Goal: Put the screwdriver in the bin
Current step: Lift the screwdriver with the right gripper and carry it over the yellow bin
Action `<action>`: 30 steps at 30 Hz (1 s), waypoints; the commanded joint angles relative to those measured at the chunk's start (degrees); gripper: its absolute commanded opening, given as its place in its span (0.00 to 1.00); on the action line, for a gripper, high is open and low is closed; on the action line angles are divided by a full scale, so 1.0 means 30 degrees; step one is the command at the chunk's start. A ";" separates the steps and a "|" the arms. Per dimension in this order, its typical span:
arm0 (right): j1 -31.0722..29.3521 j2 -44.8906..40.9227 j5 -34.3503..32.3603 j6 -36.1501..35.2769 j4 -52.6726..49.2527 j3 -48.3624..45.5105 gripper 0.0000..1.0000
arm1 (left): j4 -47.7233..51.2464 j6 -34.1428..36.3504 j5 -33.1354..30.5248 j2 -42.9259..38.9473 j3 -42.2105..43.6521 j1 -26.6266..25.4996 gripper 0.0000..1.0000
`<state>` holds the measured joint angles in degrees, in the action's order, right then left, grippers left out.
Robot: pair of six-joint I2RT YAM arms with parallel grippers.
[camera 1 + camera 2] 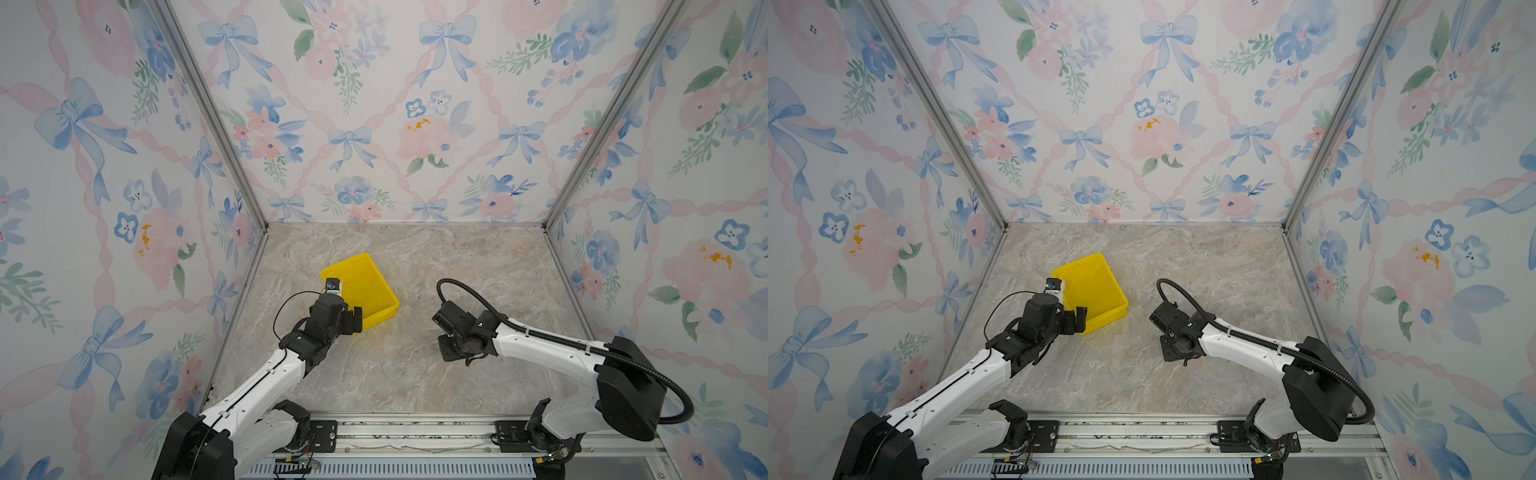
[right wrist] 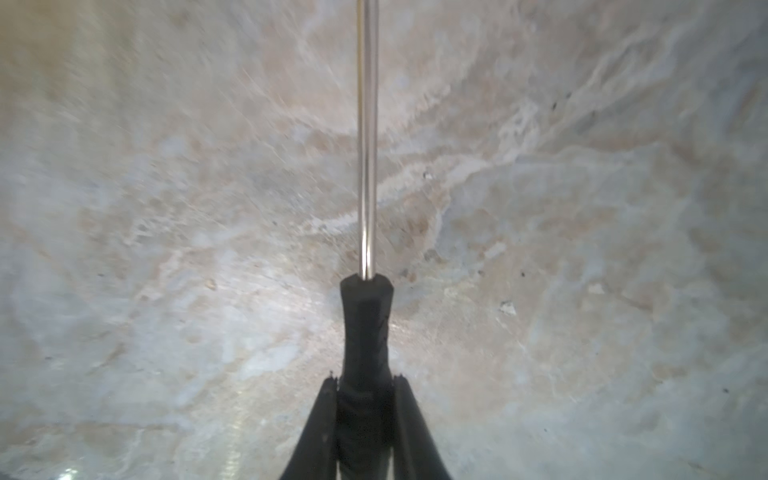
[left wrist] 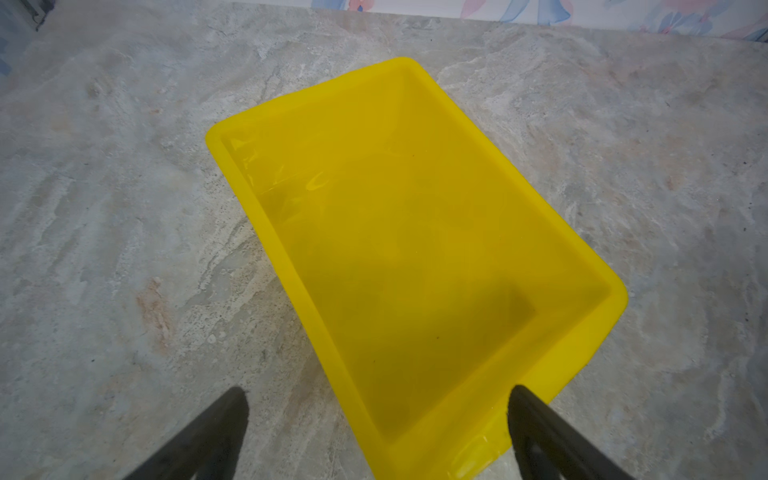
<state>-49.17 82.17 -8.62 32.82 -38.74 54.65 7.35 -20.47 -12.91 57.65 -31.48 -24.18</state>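
Marbled beige tabletop (image 1: 415, 374), yellow bin (image 1: 365, 286) resting on it, left of centre, set askew

Bin (image 3: 582, 345) yellow; screwdriver (image 2: 366, 316) handle black; table (image 2: 166, 208) marbled, seemingly beige.

The screwdriver (image 2: 365, 324) shaft runs off the right wrist view's edge, tip unseen. Its handle end is buried between the right gripper (image 2: 365, 380) fingers. The marble tabletop (image 2: 166, 208) around it is blurred. In both top views that gripper hides the screwdriver. The bin (image 3: 245, 199) corner nearest the left gripper (image 3: 378, 391) is cut off.
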 commanded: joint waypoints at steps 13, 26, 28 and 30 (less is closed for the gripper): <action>0.0275 0.4431 0.0607 -0.4548 -0.0893 1.0256 0.00 | 0.0236 0.0191 -0.1753 -0.1243 0.0119 0.1952 0.98; 0.0044 1.1294 0.3882 -0.3733 0.0542 1.7135 0.00 | 0.0698 -0.0834 -0.0825 -0.2244 0.0814 0.4030 0.98; -0.0169 1.2226 0.4131 -0.3859 0.0508 1.7961 0.00 | 0.0883 -0.0637 -0.0831 -0.2457 0.0827 0.4270 0.98; -0.0331 1.3034 0.4319 -0.4038 0.0365 1.8723 0.00 | 0.1077 -0.0517 -0.0912 -0.2592 0.0800 0.4439 0.98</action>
<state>-49.32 118.41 1.98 20.75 -37.65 107.39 8.54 -22.57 -15.59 50.72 -29.69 -11.55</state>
